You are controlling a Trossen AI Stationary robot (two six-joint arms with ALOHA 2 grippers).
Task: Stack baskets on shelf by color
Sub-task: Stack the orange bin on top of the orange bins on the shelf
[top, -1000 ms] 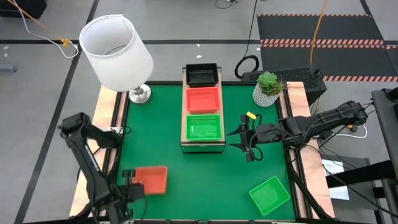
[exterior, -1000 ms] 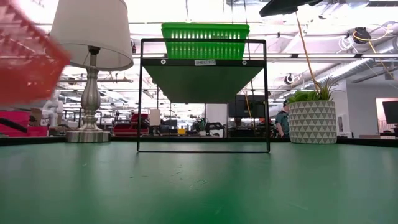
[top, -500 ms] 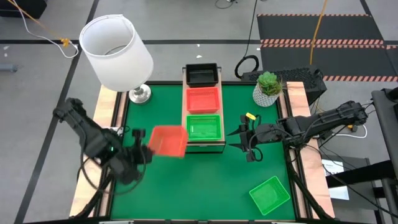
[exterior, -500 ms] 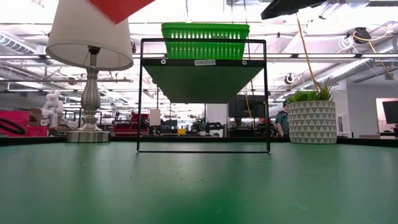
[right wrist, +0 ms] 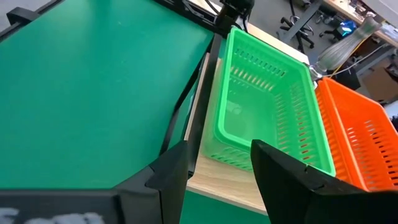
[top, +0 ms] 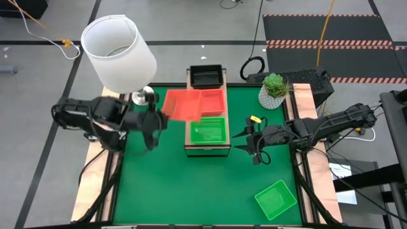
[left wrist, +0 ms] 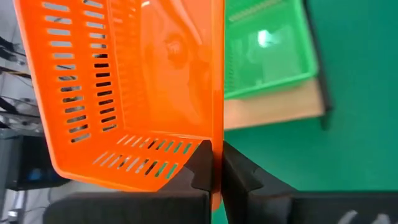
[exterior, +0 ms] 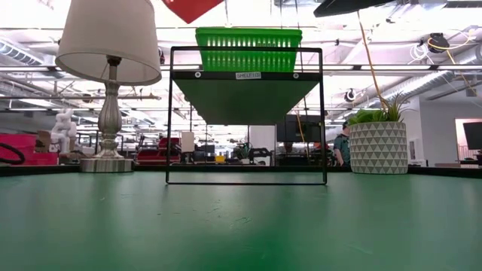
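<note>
My left gripper (top: 158, 118) is shut on an orange-red basket (top: 182, 104), which hangs in the air at the shelf's left edge; its corner shows in the low view (exterior: 192, 8). The shelf (top: 207, 149) carries a black basket (top: 206, 76), an orange-red basket (top: 214, 100) and a green basket (top: 208, 131) in a row. Another green basket (top: 275, 198) lies flat on the mat near the right front corner. My right gripper (top: 248, 145) is open and hovers to the right of the shelf, facing the green basket (right wrist: 267, 106). My left gripper pinches one side wall of the orange-red basket (left wrist: 216, 146), the wall nearest the table's left. One finger (left wrist: 200, 167) is inside and the other (left wrist: 241, 175) outside. The fingers come slanting down from the left. The basket is lifted clear and tilted, reaching over the shelf's left edge.
A white-shaded lamp (top: 119, 52) stands at the far left corner and a potted plant (top: 274, 90) at the far right. Pale wooden planks (top: 112, 137) run along both sides of the green mat (top: 191, 184), which is bare between the shelf and the near edge.
My left gripper has carried the orange-red basket up from the near left of the mat, toward the far edge and the right, to the shelf's left side. The basket is lifted clear and now overlaps the shelf's middle. My right arm has kept still.
</note>
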